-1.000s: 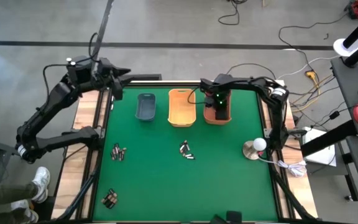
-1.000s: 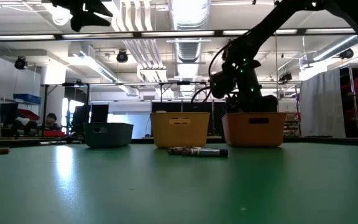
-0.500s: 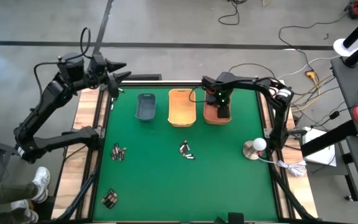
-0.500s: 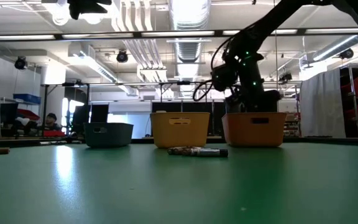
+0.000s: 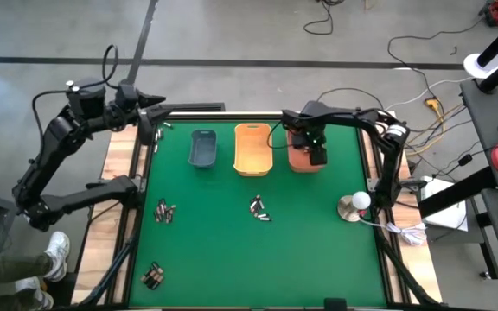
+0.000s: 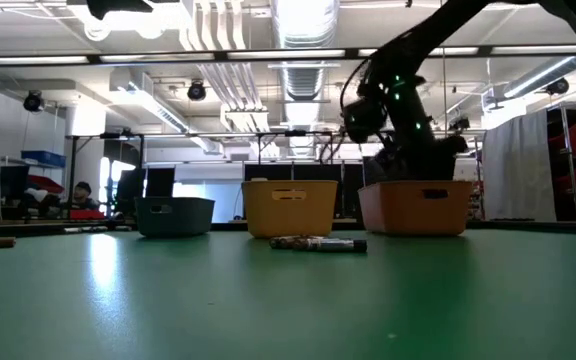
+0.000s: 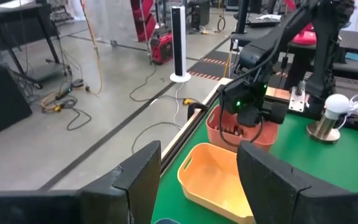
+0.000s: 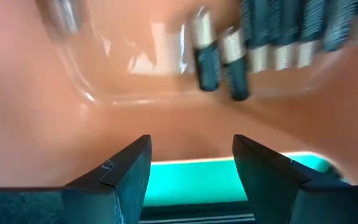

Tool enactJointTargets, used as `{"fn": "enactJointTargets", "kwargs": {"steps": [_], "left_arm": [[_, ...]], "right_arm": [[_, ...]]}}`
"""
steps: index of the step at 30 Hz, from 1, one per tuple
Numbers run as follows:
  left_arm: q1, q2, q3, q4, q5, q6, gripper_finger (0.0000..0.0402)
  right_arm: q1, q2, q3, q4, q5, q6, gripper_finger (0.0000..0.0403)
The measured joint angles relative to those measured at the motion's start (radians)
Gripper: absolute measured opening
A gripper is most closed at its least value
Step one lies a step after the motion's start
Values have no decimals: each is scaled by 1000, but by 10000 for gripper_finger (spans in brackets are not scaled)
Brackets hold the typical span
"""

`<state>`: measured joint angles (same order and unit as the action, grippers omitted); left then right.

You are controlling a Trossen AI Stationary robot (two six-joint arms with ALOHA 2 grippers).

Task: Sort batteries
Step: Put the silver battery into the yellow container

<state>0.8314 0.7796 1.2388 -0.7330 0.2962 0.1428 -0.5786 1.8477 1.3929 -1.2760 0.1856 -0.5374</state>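
Three small heaps of batteries lie loose on the green desk (image 5: 318, 250): one near the middle (image 5: 259, 210), one toward the left edge (image 5: 165, 212), and one close to the near left corner (image 5: 153, 276). More cells lie in a row on the floor of the orange bin (image 5: 301, 161) at the far edge, where the right wrist view shows them (image 8: 272, 37) as short dark cylinders with pale silvery ends, side by side. The right pincer (image 5: 317, 154) hangs over this bin with its fingers apart and nothing between them, so the step in hand looks like a drop just finished. The left pincer (image 5: 148, 121) waits off the far left corner of the desk, fingers apart and empty. The yellow bin (image 5: 253, 149) and the grey-blue bin (image 5: 203, 147) stand beside the orange one along the far edge. The next move probably calls for lifting the right arm clear of the bin wall, then travelling to the middle heap and closing on a single cell without dragging its neighbours, which lie touching.
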Motion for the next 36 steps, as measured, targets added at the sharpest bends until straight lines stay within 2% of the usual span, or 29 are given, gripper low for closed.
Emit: {"fn": "enactJointTargets", "kwargs": {"steps": [5,11,15,19,23,28,32,36], "left_arm": [[0,-44,-20,-2,1,7,191],[-2,-58,-35,-15,33,-36,191],[-37,-63,-30,-12,133,-111,191],[-107,-67,-45,-14,136,-126,191],[-237,-52,-113,-16,129,-201,191],[-501,-14,-222,23,-68,-368,191],[-759,15,-313,135,-236,-502,191],[-1015,65,-411,302,-454,-654,191]], "right_arm": [[82,-89,103,1,-1,110,222],[270,-204,171,40,-63,277,223],[422,-241,145,95,-74,390,216],[537,-233,82,208,-77,476,207],[610,-209,2,328,-75,529,198],[690,-189,-96,524,-81,584,188],[746,-162,-138,609,-80,633,180],[793,-145,-145,640,-80,687,171]]}}
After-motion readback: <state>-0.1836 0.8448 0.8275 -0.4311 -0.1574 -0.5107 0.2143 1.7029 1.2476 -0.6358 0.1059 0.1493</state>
